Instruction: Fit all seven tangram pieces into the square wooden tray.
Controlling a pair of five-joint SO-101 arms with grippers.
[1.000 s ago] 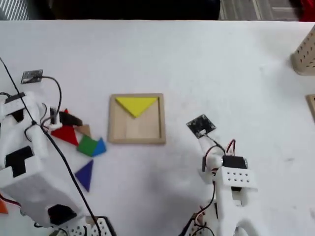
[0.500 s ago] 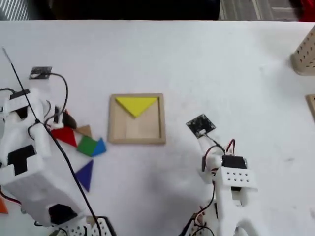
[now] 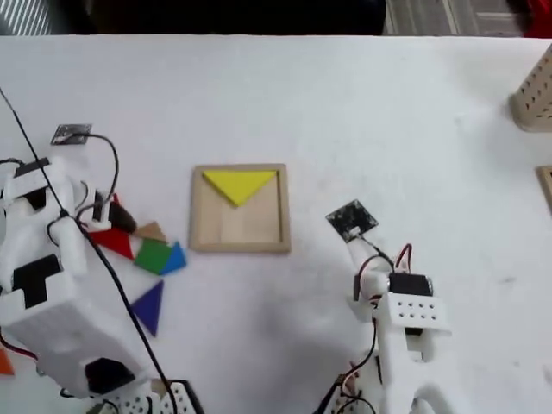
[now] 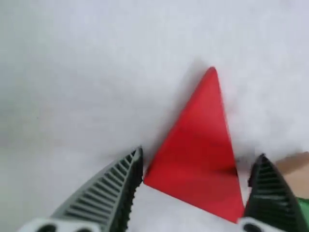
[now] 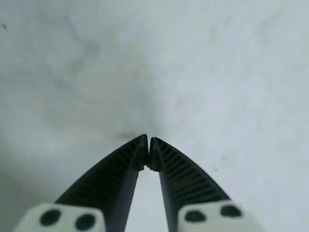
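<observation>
One piece, the yellow triangle [image 3: 239, 185], already lies in the wooden tray [image 3: 197, 207] against its far rim. We therefore judge the step in hand to be the pick of the red triangle [image 4: 198, 145], which lies flat on the table [image 3: 345, 103] beside the tray among the other loose pieces [image 3: 153, 254]. The left gripper [image 4: 199, 158] stands spread wide, one finger at each side of the triangle's broad end, gripping nothing yet; the next move calls for closing squarely on its edges, then lifting it towards the tray. The right gripper [image 5: 147, 147] is pressed closed on nothing above bare table.
</observation>
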